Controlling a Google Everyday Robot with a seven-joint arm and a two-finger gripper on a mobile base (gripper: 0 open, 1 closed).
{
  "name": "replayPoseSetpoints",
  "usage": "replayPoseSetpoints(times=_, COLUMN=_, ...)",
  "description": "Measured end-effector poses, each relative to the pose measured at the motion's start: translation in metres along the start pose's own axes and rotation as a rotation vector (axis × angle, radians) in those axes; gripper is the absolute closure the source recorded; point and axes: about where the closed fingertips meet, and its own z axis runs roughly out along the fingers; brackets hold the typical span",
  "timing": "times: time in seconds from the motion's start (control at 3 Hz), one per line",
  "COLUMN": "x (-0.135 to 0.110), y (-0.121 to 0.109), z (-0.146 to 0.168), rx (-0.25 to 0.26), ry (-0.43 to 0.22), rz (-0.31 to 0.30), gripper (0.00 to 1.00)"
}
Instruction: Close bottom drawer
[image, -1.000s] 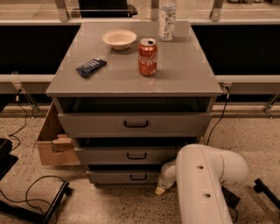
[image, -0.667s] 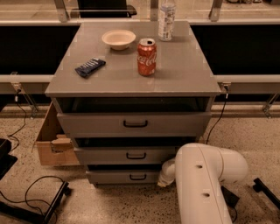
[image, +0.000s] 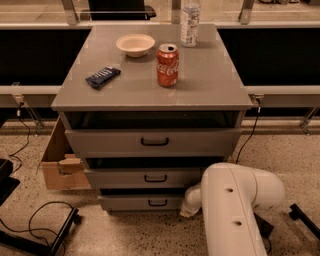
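Observation:
The grey cabinet (image: 150, 95) has three flat-fronted drawers with black loop handles. The bottom drawer (image: 127, 203) has the narrowest front and sits just above the floor. It stands out a little, with a dark gap above it. My white arm (image: 235, 210) comes in from the lower right. My gripper (image: 189, 201) is at the arm's end, low against the right end of the bottom drawer front. Most of it is hidden behind the arm.
The top drawer (image: 110, 142) and middle drawer (image: 120, 178) also stand out slightly. On the cabinet top are a cola can (image: 167, 65), a bowl (image: 135, 44), a dark snack bar (image: 102, 76) and a bottle (image: 190, 20). A cardboard box (image: 60, 167) and cables (image: 35, 220) lie at the left.
The arm's end has shifted very slightly at the right end of the bottom drawer. The drawers look as they did.

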Motion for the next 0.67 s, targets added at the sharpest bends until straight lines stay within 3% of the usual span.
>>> replayPoseSetpoints(times=0.33, x=0.005, y=0.023, z=-0.027, rx=-0.01, ry=-0.026, rz=-0.026, gripper=1.0)
replayPoseSetpoints(times=0.67, x=0.021, y=0.028, z=-0.084, rx=0.037, ry=-0.019, rz=-0.078, gripper=1.0)
